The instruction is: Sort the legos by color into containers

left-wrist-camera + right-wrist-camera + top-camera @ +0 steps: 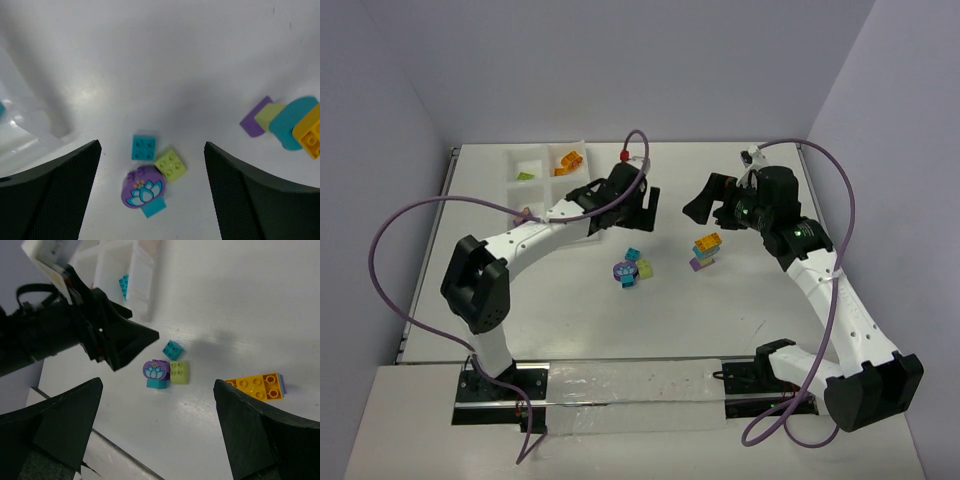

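Nearest the arm bases, four loose legos lie on the table (570, 320), framed between the spread fingers (55, 190) of the left gripper (642, 212). They are a teal square brick (144, 148), a lime brick (170, 165) just beside its corner, and a purple round piece (142, 191) printed with a flower, which sits on a second teal piece (153, 208). That gripper hangs above them with its jaws wide apart and nothing in them.

To its right, under the right gripper (705, 205), stands one clump (705, 250) of four stuck layers: purple, lime, teal and orange. The right gripper's fingers (255, 425) are also spread wide, with nothing between them.

Beyond the left gripper, on its left side, sits the tray (508, 160) with four compartments, two by two.
- The far-left compartment holds a lime piece (526, 176).
- The far-right holds orange plastic (569, 160); whether it is one brick or two I cannot tell.
- The near-left shows a speck of purple (525, 213).
- The left arm covers the near-right one in the top view.

The views differ in what they show:
- Only the right wrist view shows more than the edge of a teal brick (123, 286) inside a compartment just behind the left gripper.
- The left wrist view shows all four colours of the clump from the side, while the right wrist view shows mostly its orange studded top.
- The flower print is clear in both wrist views but not from above.
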`<state>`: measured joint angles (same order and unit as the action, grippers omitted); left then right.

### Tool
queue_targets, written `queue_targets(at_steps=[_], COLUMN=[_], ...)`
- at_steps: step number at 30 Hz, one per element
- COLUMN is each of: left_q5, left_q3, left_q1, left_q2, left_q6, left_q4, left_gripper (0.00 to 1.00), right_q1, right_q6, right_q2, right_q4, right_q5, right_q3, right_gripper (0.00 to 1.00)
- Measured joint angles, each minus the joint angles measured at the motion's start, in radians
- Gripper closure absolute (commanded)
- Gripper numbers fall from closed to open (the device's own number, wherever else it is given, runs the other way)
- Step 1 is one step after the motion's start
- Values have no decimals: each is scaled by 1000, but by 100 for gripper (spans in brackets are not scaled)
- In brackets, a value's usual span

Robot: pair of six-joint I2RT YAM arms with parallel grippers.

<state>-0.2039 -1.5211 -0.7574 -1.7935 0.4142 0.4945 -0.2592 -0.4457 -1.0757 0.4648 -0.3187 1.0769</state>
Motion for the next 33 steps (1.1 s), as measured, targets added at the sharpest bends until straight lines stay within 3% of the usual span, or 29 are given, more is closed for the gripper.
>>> queue_targets(at_steps=[6, 10, 27, 30, 33], left_q5=[4, -8, -89, -88, -88], left_q3=[24, 24, 66, 68, 68], left_q1=[-72, -90, -82, -76, -67], left_q2=[-82, -154, -243, -256, -260], left_q6=[28, 25, 33, 36, 34], left_q4=[21, 38, 40, 40, 33], left_gripper=[7, 19, 40, 47, 64], right_q1=[0, 0, 0, 0, 0], right_q6=[-3, -2, -2, -2, -2], right_q2=[29, 30, 29, 28, 26], right_q4=[2, 2, 1, 1, 1], right_q5=[4, 6, 1, -1, -5], right_q3=[-27, -31, -31, -32, -31], right_gripper=[0, 0, 0, 0, 0])
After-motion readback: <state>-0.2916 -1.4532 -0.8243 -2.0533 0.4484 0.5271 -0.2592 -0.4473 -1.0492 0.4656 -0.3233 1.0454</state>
